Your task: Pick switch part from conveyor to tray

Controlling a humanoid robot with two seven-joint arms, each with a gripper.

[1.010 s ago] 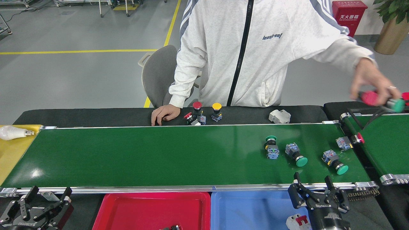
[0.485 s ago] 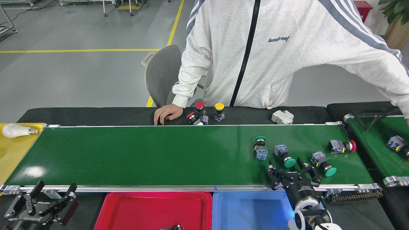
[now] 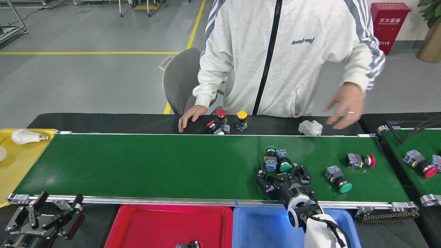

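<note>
Two green-capped switch parts lie touching each other on the conveyor, right of its middle: one with its cap toward the far side, the other with its cap toward the near rail. The right claw sits over the belt just near of this pair, its fingers spread apart on either side of the nearer green cap, not clamped on it. Further right on the belt lie another green-capped switch and a red-capped switch, well apart from the pair. Below the near rail sit a red tray and a blue tray. The left claw hangs off the belt at the near left, fingers apart and empty. A person's hand hovers above the far table.
</note>
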